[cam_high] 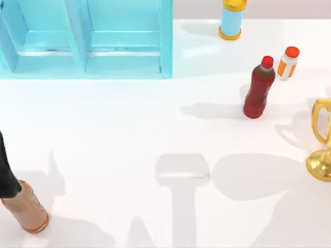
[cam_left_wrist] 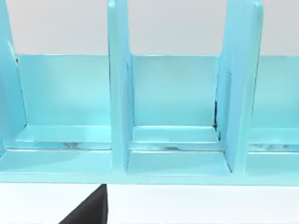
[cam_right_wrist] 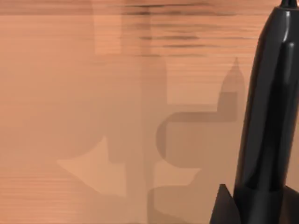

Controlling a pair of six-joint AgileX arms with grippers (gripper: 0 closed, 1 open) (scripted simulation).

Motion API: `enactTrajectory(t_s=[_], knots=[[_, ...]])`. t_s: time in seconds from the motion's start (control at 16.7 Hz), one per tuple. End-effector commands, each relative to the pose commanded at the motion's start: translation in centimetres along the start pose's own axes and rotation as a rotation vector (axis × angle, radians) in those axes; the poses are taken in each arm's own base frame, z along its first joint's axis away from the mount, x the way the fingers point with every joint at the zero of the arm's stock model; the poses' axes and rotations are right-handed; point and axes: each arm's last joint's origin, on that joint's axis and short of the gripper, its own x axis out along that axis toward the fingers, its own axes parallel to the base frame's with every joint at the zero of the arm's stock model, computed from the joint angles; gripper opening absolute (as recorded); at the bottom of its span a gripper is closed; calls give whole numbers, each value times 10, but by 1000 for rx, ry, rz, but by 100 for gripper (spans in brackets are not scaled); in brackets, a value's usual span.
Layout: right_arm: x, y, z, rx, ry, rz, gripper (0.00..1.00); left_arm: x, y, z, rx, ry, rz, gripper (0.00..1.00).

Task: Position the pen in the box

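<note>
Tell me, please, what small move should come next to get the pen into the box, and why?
Probably carry the pen a short way toward the box. The pen looms close in the right wrist view against a plain orange-brown surface, not yet over any compartment. The box stands at the table's far left, and the left wrist view shows its compartments open.

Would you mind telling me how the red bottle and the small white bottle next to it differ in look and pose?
The red bottle is dark red with a red cap; the small white bottle is white and orange with an orange cap. The red bottle is clearly taller and bulkier than the white one. The red bottle stands nearer the table's middle; the white bottle sits beside it, farther back and to the right. Both stand upright on the right side of the table, apart from each other.
</note>
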Motion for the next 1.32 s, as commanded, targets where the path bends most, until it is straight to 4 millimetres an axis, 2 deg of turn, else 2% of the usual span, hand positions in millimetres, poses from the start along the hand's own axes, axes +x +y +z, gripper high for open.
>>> enactTrajectory(t_s=[0.12, 0.36, 1.14, 1.32], knots=[[9, 0, -4, 4, 3, -5, 0, 0, 0, 0, 0, 0, 0, 100], [10, 0, -5, 4, 3, -5, 0, 0, 0, 0, 0, 0, 0, 100], [10, 0, -5, 4, 3, -5, 98, 0, 0, 0, 0, 0, 0, 100], [10, 0, -5, 4, 3, -5, 100, 0, 0, 0, 0, 0, 0, 100]])
